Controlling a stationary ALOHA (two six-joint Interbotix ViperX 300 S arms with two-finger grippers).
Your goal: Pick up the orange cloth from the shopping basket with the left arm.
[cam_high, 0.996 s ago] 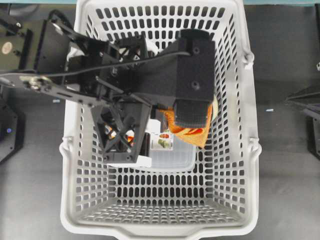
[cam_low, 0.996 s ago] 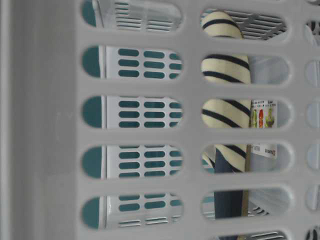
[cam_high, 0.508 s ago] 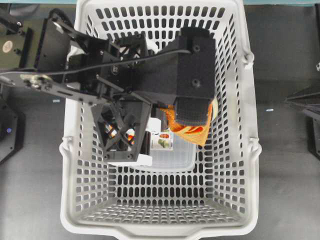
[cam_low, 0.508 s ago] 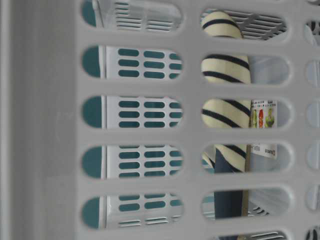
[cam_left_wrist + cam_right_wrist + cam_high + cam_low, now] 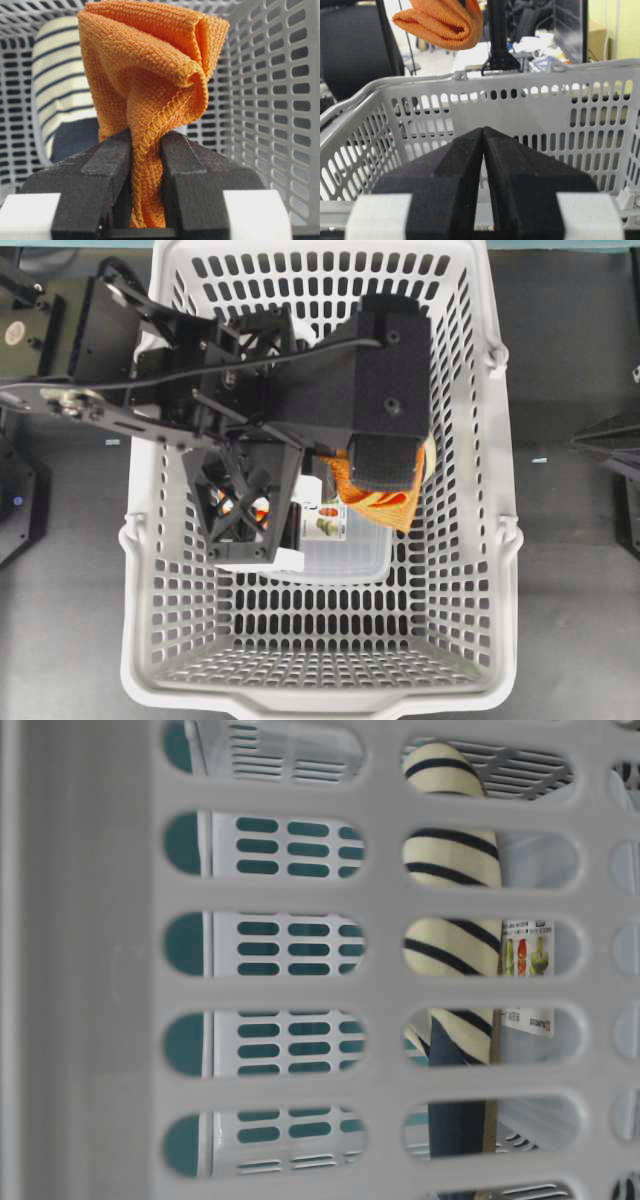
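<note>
Overhead, the left gripper (image 5: 146, 165) is pinching the orange cloth (image 5: 150, 80) tightly above the shopping basket (image 5: 505, 540), while the right gripper (image 5: 484, 137) is sitting closed outside its wall.

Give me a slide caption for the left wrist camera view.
Left claw pinching a bunched orange terry cloth above the light grey slotted plastic basket.

The orange cloth (image 5: 150, 70) is plain orange with a knitted, terry-like weave. The shopping basket (image 5: 470, 570) is light grey, slotted all over. At the cloth's 9 o'clock in the left wrist view, a striped item (image 5: 60, 85) shows cream with navy bands and a dark navy end.
</note>
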